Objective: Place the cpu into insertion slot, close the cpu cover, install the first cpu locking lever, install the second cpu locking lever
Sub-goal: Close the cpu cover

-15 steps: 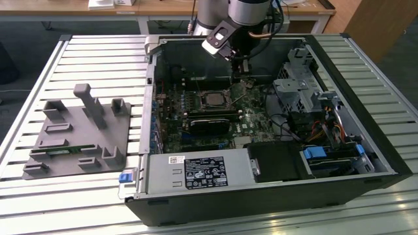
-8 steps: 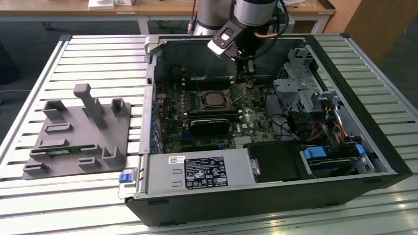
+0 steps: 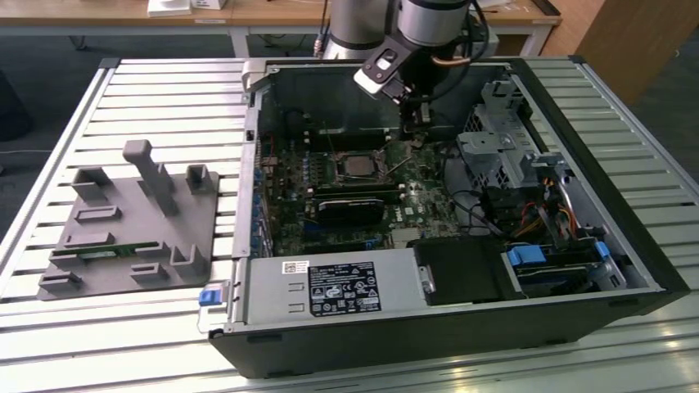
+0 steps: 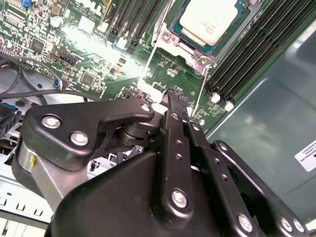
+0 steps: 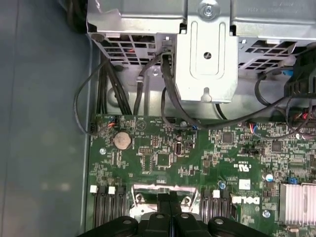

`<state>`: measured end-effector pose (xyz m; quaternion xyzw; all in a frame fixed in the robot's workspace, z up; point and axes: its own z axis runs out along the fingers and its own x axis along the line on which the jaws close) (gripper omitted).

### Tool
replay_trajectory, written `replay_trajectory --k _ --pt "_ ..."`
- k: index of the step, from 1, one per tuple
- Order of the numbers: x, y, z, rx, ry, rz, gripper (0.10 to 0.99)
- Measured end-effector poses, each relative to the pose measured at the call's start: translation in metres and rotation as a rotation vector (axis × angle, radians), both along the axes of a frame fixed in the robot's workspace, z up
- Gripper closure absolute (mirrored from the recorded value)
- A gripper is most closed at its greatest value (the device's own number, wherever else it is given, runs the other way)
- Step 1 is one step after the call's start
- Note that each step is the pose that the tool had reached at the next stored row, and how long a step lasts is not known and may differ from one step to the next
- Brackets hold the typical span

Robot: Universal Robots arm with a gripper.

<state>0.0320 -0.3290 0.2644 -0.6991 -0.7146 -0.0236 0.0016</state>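
The tool [image 4: 176, 96] is clenched, fingers together with nothing visibly pinched. Its tip is low over the board [image 4: 98, 59], just beside the slot [image 4: 197, 58]. The cpu [image 4: 207, 19] sits in the slot. The likely risk is that the tip slips off the thin wire lever [image 4: 149, 54] beside the slot and scrapes board parts. The fingers hide whether the tip touches anything. The slot's far side is cut off, so I cannot tell if the lever is latched.

Black PC case [image 3: 437, 344] open on top; free drop onto pale square cpu [image 3: 355, 166]. Silvery perforated drive cage [image 3: 497, 147] + black cables [image 5: 167, 94] crowd exterior view's right; long black memory slots [image 4: 247, 54] flank cpu.
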Motion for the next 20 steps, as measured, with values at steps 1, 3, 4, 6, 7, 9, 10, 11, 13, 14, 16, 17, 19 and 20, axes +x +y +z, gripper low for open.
replay_trajectory --k 1,3,4,6,7,9,10,11,13,14,16,17,19,20 --pt "0.0007 -0.0002 -0.0004 0.0 0.0 0.0 0.98" --pt "0.0035 -0.0002 -0.001 0.0 0.0004 0.0 0.98" --pt "0.0052 -0.0002 -0.0013 0.0 0.0007 0.0 0.98" --pt "0.008 -0.0002 -0.0019 0.0 0.0013 0.0 0.98" --pt "0.009 -0.0002 -0.0022 0.0 0.0015 0.0 0.98" --pt "0.0119 0.0003 -0.0028 0.0 0.0021 0.0 0.98" --pt "0.0129 0.0005 -0.0031 0.0 0.0022 0.0 0.98" --pt "0.0145 0.0007 -0.0032 -0.001 0.0026 0.0 0.98" --pt "0.0176 0.0012 -0.0037 -0.001 0.0038 0.0 0.98" --pt "0.0189 0.0015 -0.004 -0.001 0.0044 0.0 0.98" --pt "0.0216 0.002 -0.0047 -0.002 0.0055 0.0 0.98" --pt "0.0229 0.0022 -0.005 -0.003 0.0061 0.0 0.98" --pt "0.0248 0.0023 -0.0056 -0.005 0.0071 0.0 0.98" --pt "0.0255 0.0023 -0.0058 -0.005 0.0074 0.0 0.98"
